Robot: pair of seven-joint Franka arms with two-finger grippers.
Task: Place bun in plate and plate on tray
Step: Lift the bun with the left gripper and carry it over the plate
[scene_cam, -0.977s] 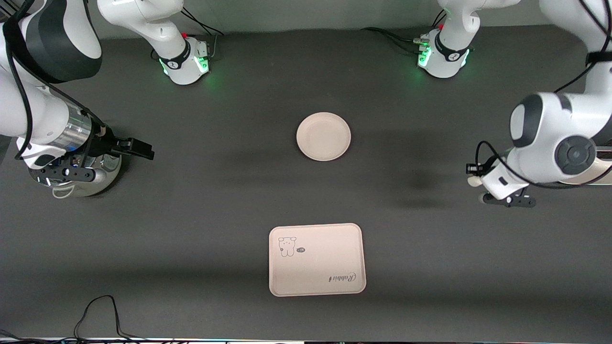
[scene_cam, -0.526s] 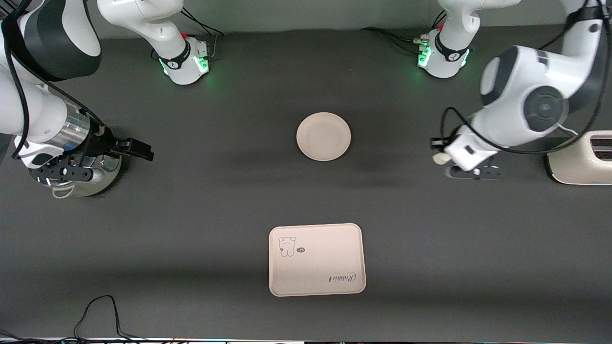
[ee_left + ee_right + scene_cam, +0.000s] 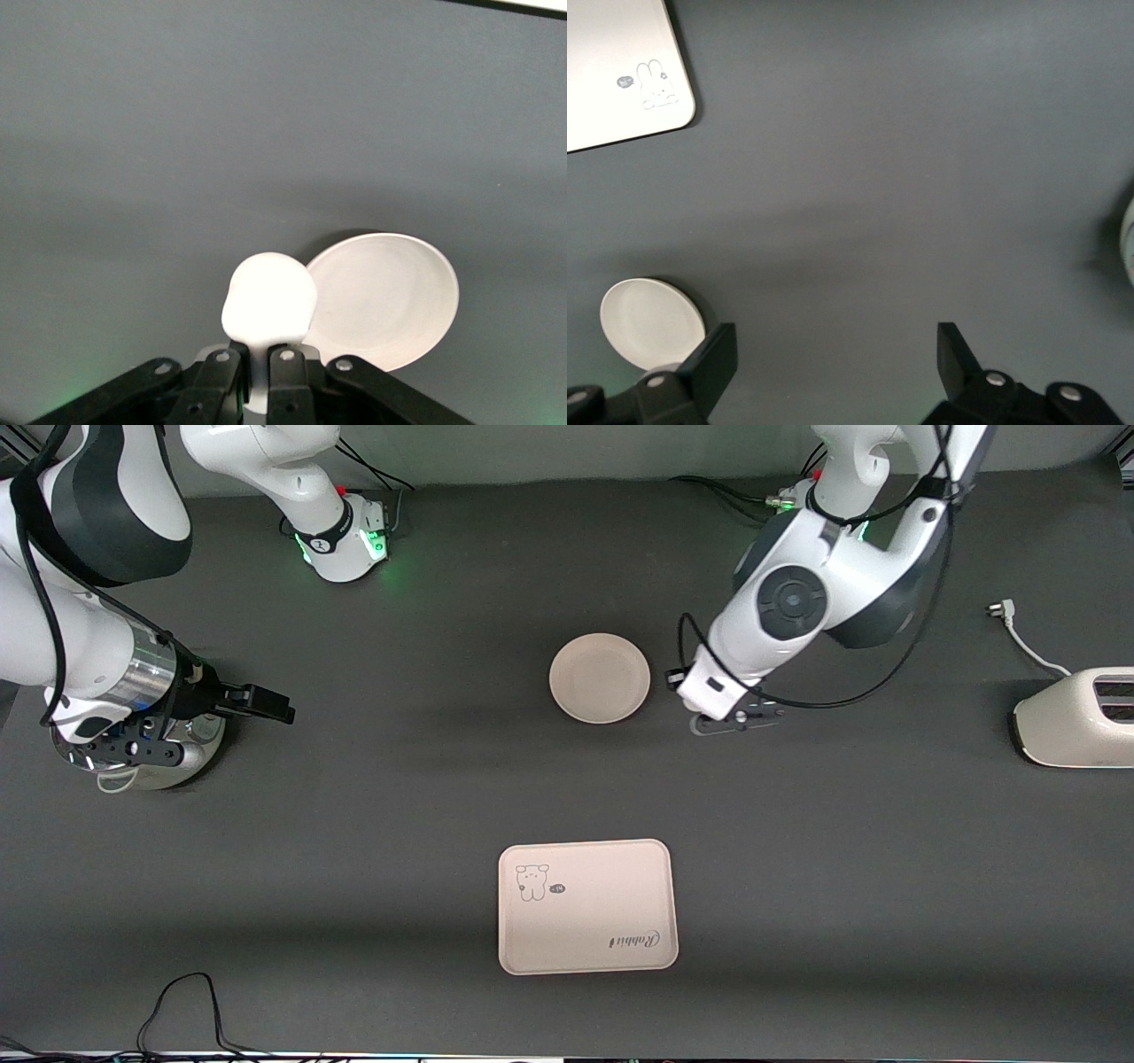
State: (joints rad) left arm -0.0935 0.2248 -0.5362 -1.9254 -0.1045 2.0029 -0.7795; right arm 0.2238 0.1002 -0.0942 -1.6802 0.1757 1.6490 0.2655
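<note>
The bun (image 3: 270,297) is a small off-white lump gripped between the fingers of my left gripper (image 3: 260,350). In the front view my left gripper (image 3: 680,682) is in the air just beside the plate (image 3: 600,677), at the rim toward the left arm's end; the bun is hidden there. The round cream plate also shows in the left wrist view (image 3: 390,297), empty, right beside the bun. The cream tray (image 3: 587,906) with the "Rabbit" script lies nearer the front camera than the plate and is empty. My right gripper (image 3: 266,710) is open and empty, waiting at the right arm's end (image 3: 835,354).
A cream toaster (image 3: 1076,717) with a white cord and plug (image 3: 1005,611) stands at the left arm's end. A cream pot with a glass lid (image 3: 133,766) sits under the right wrist. A black cable (image 3: 186,1001) lies by the front edge.
My left arm has swung from beside the toaster toward the plate, carrying the bun. The toaster is now uncovered. My right gripper has barely shifted.
</note>
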